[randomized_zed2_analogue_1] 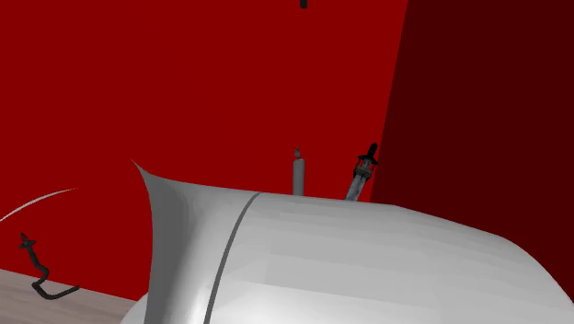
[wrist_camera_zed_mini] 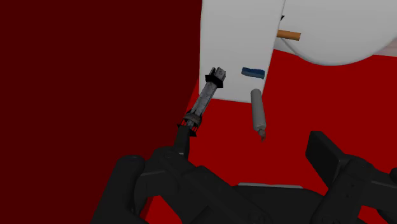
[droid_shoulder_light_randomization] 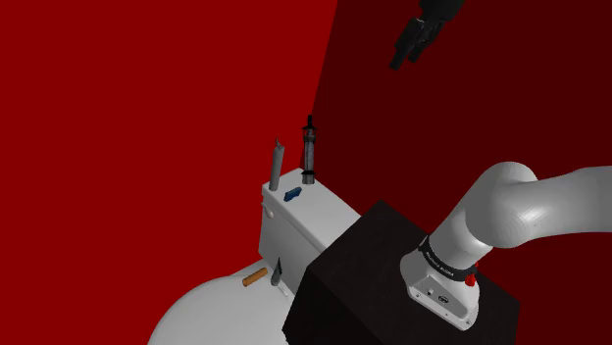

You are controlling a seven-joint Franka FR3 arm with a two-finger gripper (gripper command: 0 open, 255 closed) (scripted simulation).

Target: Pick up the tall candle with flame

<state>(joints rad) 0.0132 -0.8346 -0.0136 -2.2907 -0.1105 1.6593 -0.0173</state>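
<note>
Wrist view has the tool (wrist_camera_zed_mini: 224,153) gaping wide and empty, well above the toilet tank (droid_shoulder_light_randomization: 294,221), where the tall grey candle (wrist_camera_zed_mini: 257,113) stands upright beside a dark candlestick (wrist_camera_zed_mini: 203,105), its long axis running almost straight toward the tool.

On flat-topped white toilet tank (droid_shoulder_light_randomization: 284,233): tall grey candle (droid_shoulder_light_randomization: 277,165) at shoulder view's left, small blue block (droid_shoulder_light_randomization: 291,195) beside it, dark slender candlestick (droid_shoulder_light_randomization: 310,149) right, farther back. Nearer, on rounded white lid (droid_shoulder_light_randomization: 201,309): short orange cylinder (droid_shoulder_light_randomization: 255,277) left of small grey piece (droid_shoulder_light_randomization: 278,274).

candle (randomized_zed2_analogue_1: 297,175) base: behind white curved body (randomized_zed2_analogue_1: 368,248) | arm (droid_shoulder_light_randomization: 549,211): cropped (top edge)
</note>
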